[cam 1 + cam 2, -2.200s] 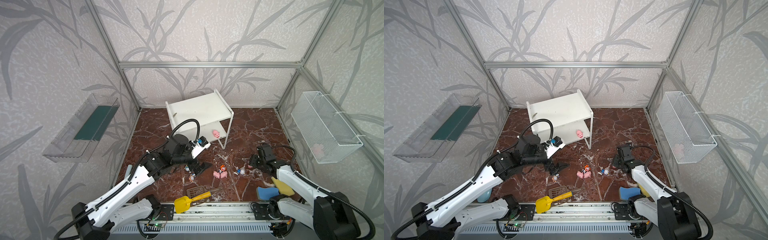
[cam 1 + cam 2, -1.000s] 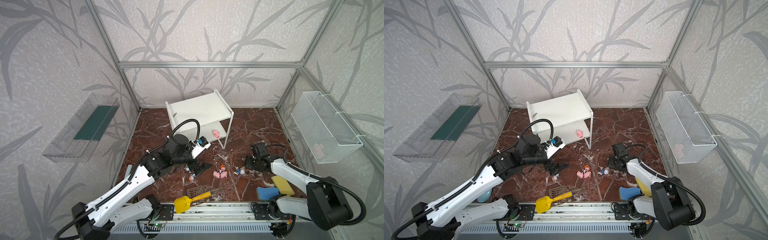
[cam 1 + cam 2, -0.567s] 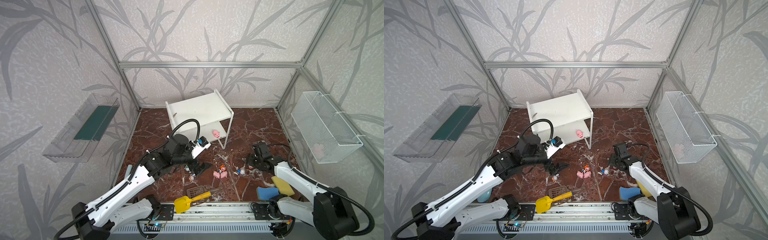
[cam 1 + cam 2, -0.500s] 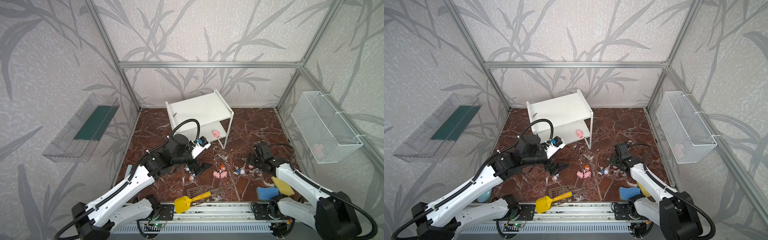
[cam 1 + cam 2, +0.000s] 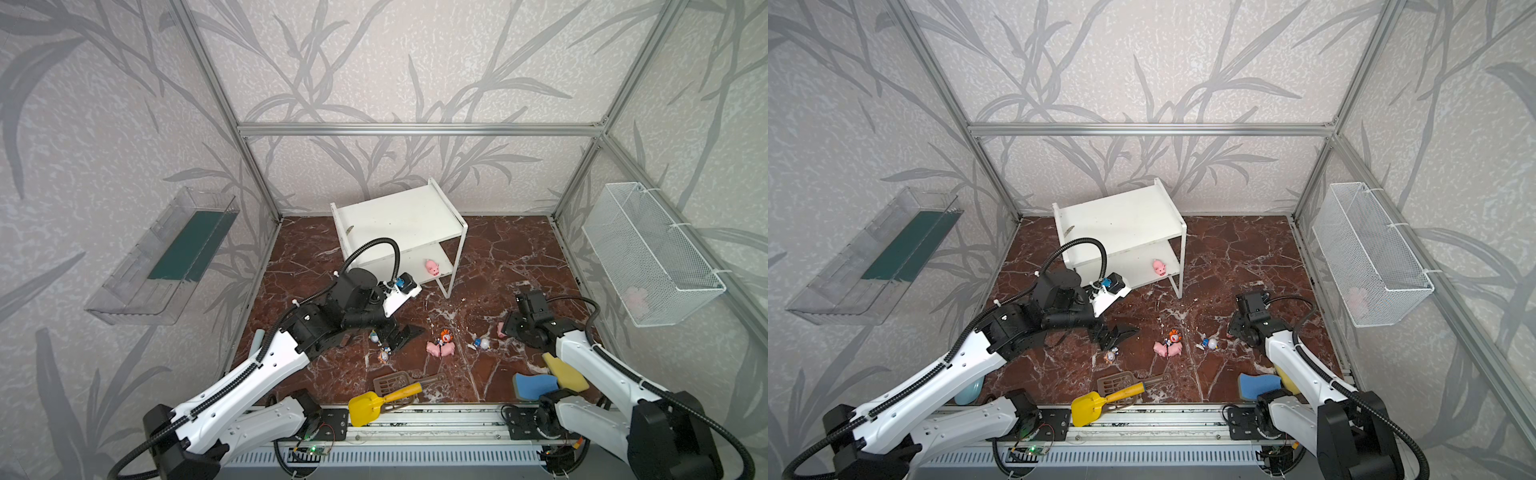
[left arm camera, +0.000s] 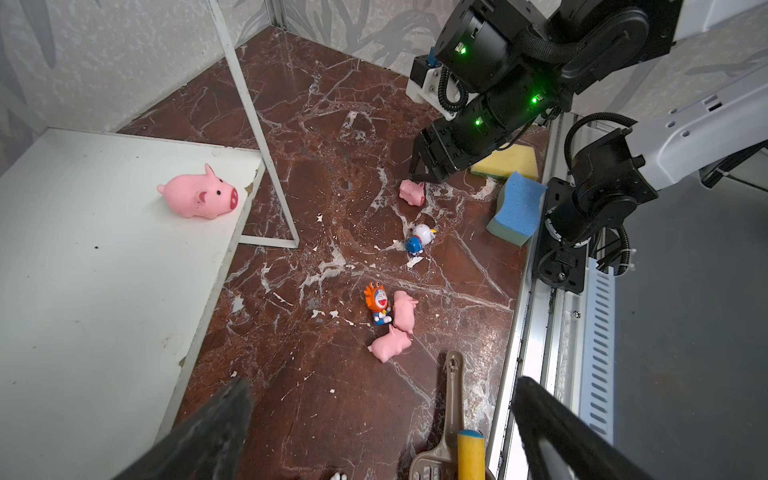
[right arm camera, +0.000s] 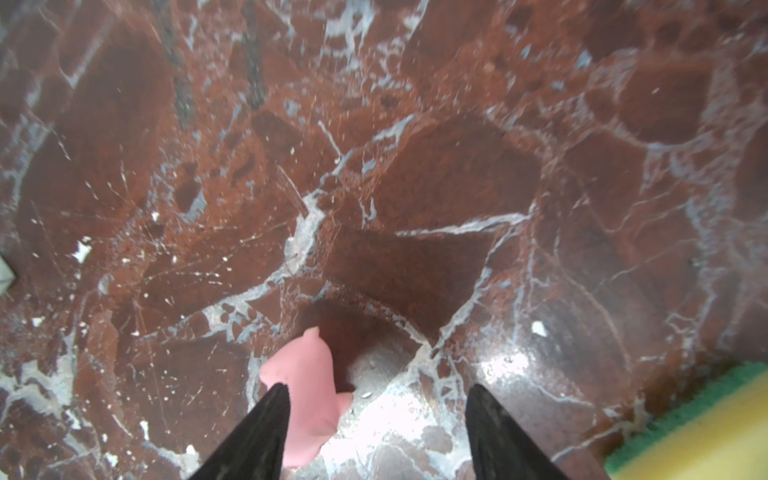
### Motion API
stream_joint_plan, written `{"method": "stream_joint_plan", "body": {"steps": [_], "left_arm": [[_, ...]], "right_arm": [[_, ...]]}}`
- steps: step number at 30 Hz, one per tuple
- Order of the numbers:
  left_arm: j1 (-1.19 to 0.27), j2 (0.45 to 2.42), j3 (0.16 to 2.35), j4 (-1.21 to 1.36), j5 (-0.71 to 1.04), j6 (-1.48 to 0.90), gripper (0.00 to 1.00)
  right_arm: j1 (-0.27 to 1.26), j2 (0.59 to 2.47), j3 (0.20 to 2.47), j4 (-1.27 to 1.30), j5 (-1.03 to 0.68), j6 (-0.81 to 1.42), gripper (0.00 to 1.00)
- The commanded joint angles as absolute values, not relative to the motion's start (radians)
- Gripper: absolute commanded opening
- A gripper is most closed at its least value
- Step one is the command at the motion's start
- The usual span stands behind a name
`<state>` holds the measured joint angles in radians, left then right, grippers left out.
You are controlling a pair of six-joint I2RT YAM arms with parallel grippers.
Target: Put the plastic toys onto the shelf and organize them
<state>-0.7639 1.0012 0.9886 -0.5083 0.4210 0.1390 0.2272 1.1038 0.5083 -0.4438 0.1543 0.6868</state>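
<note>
The white shelf (image 5: 399, 216) stands at the back, with one pink pig (image 5: 432, 267) on its lower board, also seen in the left wrist view (image 6: 199, 197). Two pigs (image 5: 440, 350) and an orange-headed figurine (image 5: 446, 334) lie mid-floor, with a white-headed figurine (image 5: 482, 343) to their right. Two tiny figurines (image 5: 383, 356) lie by my left gripper (image 5: 401, 334), which hangs wide open and empty. My right gripper (image 7: 376, 399) is open low over the floor. Another pig (image 7: 307, 386) lies just by the tip of one finger (image 7: 266, 419) and well clear of the other.
A yellow scoop (image 5: 382, 401) and a brown slotted spatula (image 5: 399, 380) lie at the front edge. Blue (image 5: 534, 384) and yellow (image 5: 565, 372) sponges sit under my right arm. A wire basket (image 5: 648, 257) hangs on the right wall, a clear tray (image 5: 166, 257) on the left.
My right arm's forearm has swung sideways and back while its gripper stayed by the pig. The left arm has not moved.
</note>
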Motion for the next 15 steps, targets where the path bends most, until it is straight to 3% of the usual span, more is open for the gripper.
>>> {"method": "stream_joint_plan", "body": {"steps": [1, 15], "left_arm": [[-0.763, 0.988, 1.005, -0.509, 0.433, 0.161, 0.99], [-0.763, 0.978, 1.003, -0.508, 0.430, 0.161, 0.99]], "right_arm": [[0.225, 1.138, 0.515, -0.434, 0.112, 0.683, 0.68], [0.301, 1.200, 0.530, -0.378, 0.079, 0.685, 0.68]]}}
